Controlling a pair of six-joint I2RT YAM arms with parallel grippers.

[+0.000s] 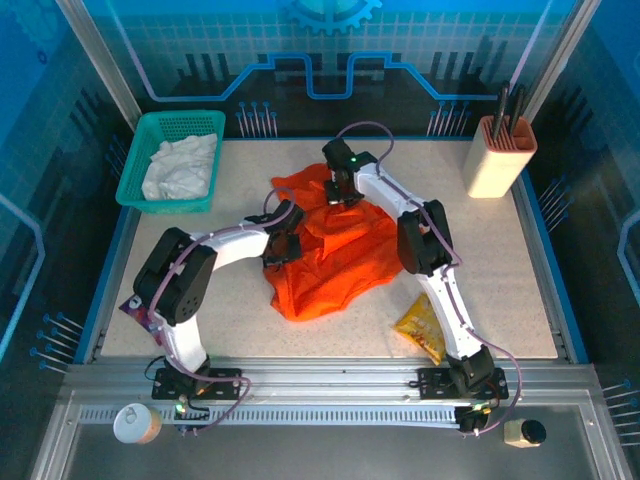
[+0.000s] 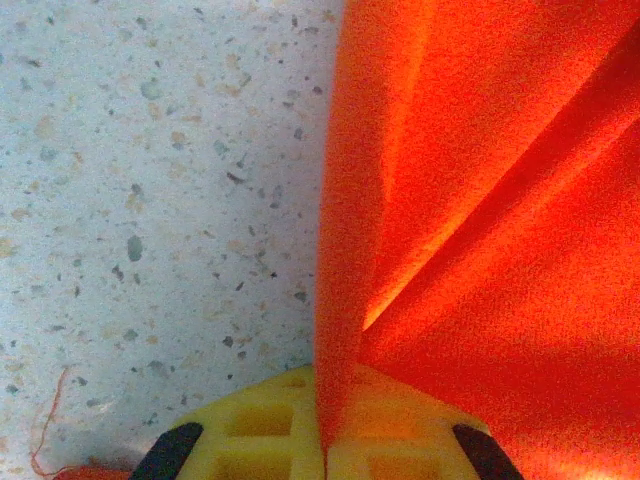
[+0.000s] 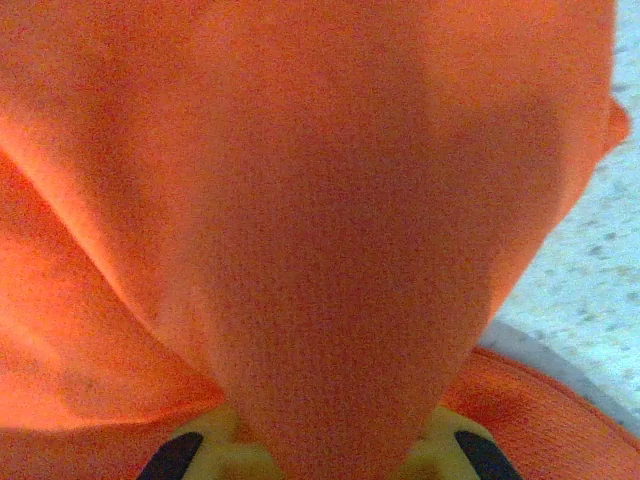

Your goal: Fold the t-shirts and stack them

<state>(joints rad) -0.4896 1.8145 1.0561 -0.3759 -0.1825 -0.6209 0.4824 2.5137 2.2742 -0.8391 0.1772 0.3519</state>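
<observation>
– Orange t-shirt lay crumpled in the middle of the table, right? What were the grippers doing?
– Yep. Left gripper was clamped on a fold at the shirt's left edge, and the right gripper was pinched tight on cloth at the far edge.
– Anything crowding it?
– Closest was a snack packet, just off the shirt's near right corner, beside the right arm. White t-shirt sat bunched in a green basket at the far left corner, well apart. Beige tool holder stood far right.
</observation>
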